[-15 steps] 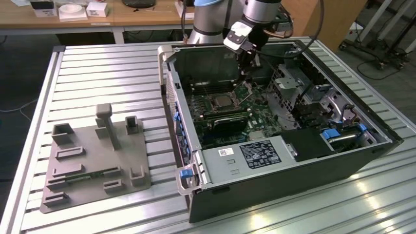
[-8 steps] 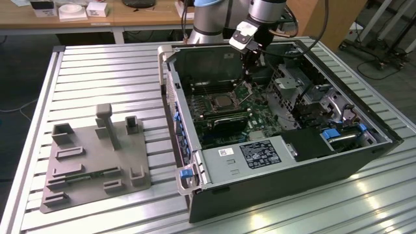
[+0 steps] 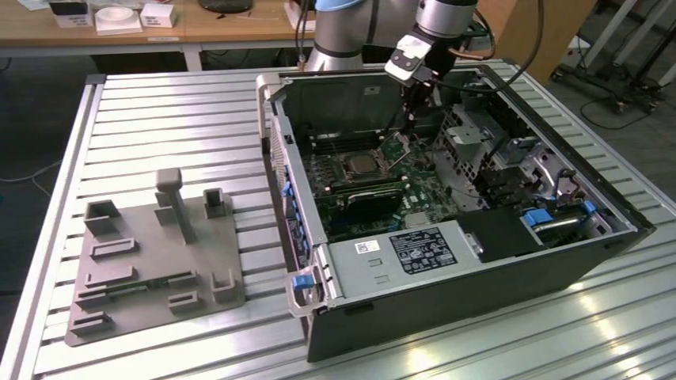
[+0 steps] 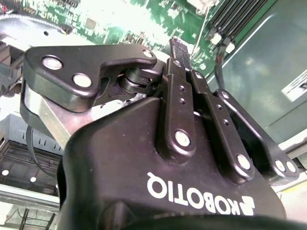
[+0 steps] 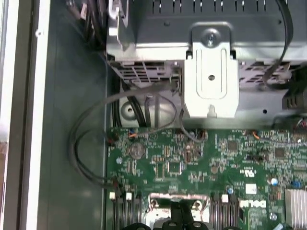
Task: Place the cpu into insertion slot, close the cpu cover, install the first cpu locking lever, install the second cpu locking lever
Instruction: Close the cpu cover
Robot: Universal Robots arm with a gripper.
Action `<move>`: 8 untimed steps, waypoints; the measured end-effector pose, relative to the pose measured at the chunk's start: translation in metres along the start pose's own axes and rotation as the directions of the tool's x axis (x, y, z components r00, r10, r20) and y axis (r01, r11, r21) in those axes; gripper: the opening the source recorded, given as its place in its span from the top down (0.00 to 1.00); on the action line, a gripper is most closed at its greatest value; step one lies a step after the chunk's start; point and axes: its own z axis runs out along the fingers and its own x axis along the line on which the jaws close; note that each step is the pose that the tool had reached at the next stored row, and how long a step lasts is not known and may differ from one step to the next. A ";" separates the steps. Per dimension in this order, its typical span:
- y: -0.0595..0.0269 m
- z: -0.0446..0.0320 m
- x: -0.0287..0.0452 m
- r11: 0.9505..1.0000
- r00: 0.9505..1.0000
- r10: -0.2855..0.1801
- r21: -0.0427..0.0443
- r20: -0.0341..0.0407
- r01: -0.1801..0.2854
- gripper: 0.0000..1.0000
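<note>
The desk (image 3: 158,119), a slatted metal top, ran closest to the exterior camera along its 6 o'clock edge and carried everything. On it lay the open computer case (image 3: 476,305), with a grey fixture tray (image 3: 148,269) well apart at its 9 o'clock. Inside the case the green motherboard (image 3: 423,198) lay flat.

The robot arm (image 3: 449,16) reached in from 12 o'clock. Its claw (image 3: 407,127) hung just beside the insertion slot (image 3: 340,172), at about 1 o'clock of it. In the second wrist view the claw (image 4: 176,47) had its two fingers drawn together to a narrow tip. I could not tell whether anything thin was pinched between them.

The slot sat toward 10 o'clock of the case's interior. The cpu (image 3: 366,164) appeared to lie in it already, a small silvery square flush within the rim. A thin silver strip (image 3: 400,148) rose from the slot's 2 o'clock corner toward the claw. Whether it was the cover's edge or a lever, I could not say.

The chip looked light, stiff and thin. Its smooth metal top would likely be slippery, and its underside and the socket contacts easily damaged. I judged the safe hold to be on two opposite edges, kept level, with no pressing on the face.
</note>
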 end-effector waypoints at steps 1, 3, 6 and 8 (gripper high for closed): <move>0.0020 0.0002 0.0000 1.000 1.000 0.000 0.000 0.000 0.000 0.90; 0.0061 0.0009 0.0001 1.000 1.000 0.000 0.000 0.000 0.000 0.90; 0.0113 0.0023 0.0002 1.000 1.000 0.000 0.000 0.000 0.000 0.90; 0.0137 0.0035 0.0003 1.000 1.000 0.000 0.000 0.000 0.000 0.90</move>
